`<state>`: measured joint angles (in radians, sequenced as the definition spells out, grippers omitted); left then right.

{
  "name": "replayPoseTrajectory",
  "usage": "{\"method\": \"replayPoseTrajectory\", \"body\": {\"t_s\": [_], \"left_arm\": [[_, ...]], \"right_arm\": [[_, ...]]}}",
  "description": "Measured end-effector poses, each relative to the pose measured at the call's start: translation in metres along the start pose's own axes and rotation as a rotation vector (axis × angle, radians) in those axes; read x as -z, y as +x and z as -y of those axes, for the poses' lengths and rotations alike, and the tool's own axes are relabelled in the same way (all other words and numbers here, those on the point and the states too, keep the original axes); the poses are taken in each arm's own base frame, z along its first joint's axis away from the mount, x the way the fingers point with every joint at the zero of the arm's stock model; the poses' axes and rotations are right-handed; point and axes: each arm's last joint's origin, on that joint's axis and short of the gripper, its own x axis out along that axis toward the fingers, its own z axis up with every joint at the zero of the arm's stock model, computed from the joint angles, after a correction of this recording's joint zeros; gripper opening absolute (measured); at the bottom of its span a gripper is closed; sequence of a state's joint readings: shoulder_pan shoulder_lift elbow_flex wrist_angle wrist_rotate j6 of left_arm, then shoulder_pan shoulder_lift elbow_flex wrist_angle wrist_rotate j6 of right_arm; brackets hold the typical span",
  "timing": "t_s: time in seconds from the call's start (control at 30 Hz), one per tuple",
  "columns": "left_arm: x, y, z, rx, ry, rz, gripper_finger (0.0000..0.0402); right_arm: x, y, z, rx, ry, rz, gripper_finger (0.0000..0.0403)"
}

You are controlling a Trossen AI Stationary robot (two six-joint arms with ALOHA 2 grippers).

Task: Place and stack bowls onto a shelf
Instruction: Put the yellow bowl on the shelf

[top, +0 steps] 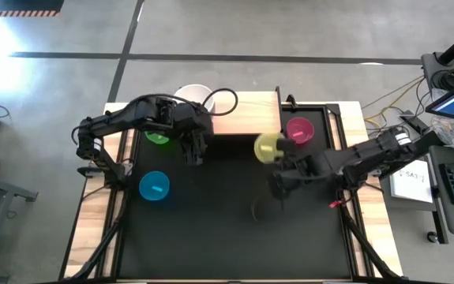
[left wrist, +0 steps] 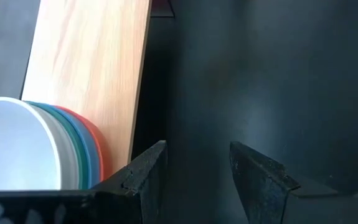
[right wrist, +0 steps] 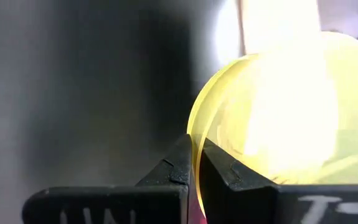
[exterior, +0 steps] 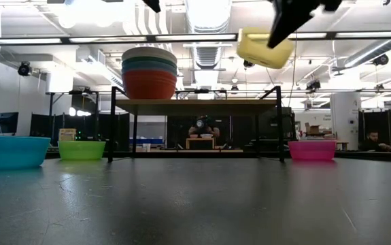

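Observation:
A stack of larger bowls (exterior: pixel 149 73), cream white on top, then teal, slate blue and red, stands at the left end of the light-wood shelf (exterior: pixel 198 106). My right gripper (top: pixel 279 158) is shut on the small yellow bowl (top: pixel 268 147), in the air just off the shelf's near right part. My left gripper (top: pixel 193 155) hangs open over the black tabletop by the shelf's near left corner; its wrist view shows the stack (left wrist: pixel 35 143) beside its fingers. The green bowl (top: pixel 157 136), the blue bowl (top: pixel 154 187) and the pink bowl (top: pixel 298 130) sit on the table. My right gripper (right wrist: pixel 195 149) pinches the yellow bowl's rim (right wrist: pixel 194 124) between its two fingers, one on the inner side of the wall and one on the outer. The fingers reach in from the table's right. The bowl (exterior: pixel 265 47) is lifted clear, slightly tilted, above the level of the shelf board.
The shelf's middle and right part (top: pixel 250 118) are bare wood. The pink bowl (exterior: pixel 311 150) sits on the table beyond the shelf's right legs, the green bowl (exterior: pixel 81 150) and blue bowl (exterior: pixel 8 151) left of it. Cables and a keyboard lie off the table's right edge.

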<state>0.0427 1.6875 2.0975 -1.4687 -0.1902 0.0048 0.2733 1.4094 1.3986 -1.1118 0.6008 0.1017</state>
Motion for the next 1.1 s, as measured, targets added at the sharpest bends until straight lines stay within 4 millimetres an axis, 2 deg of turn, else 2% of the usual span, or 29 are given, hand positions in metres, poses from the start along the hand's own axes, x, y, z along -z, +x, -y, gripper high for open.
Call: {"method": "replayPoseTrajectory", "body": {"t_s": [0.13, 0.33, 0.5, 0.7, 0.8, 1.1], "left_arm": [[0.000, 0.000, 0.001, 0.001, 0.000, 0.000, 0.0158], [0.000, 0.000, 0.002, 0.002, -0.009, -0.004, 0.0158], [0.002, -0.001, 0.003, 0.004, -0.008, -0.022, 0.0158], [0.003, -0.001, 0.003, 0.004, -0.013, -0.034, 0.0158], [0.003, -0.001, 0.003, 0.004, -0.023, -0.034, 0.0158], [0.004, -0.001, 0.003, 0.004, -0.026, -0.037, 0.0158]], "right_arm": [[-0.003, 0.018, 0.021, 0.040, -0.132, -0.010, 0.0008], [-0.010, 0.038, 0.053, 0.084, -0.212, 0.022, 0.0008], [-0.006, 0.055, 0.082, 0.023, -0.122, 0.025, 0.0008], [-0.003, 0.070, 0.112, 0.049, -0.006, 0.065, 0.0008], [-0.001, 0.079, 0.121, -0.026, 0.046, 0.093, 0.0008], [-0.002, 0.116, 0.125, -0.030, 0.030, 0.031, 0.0008]]}}
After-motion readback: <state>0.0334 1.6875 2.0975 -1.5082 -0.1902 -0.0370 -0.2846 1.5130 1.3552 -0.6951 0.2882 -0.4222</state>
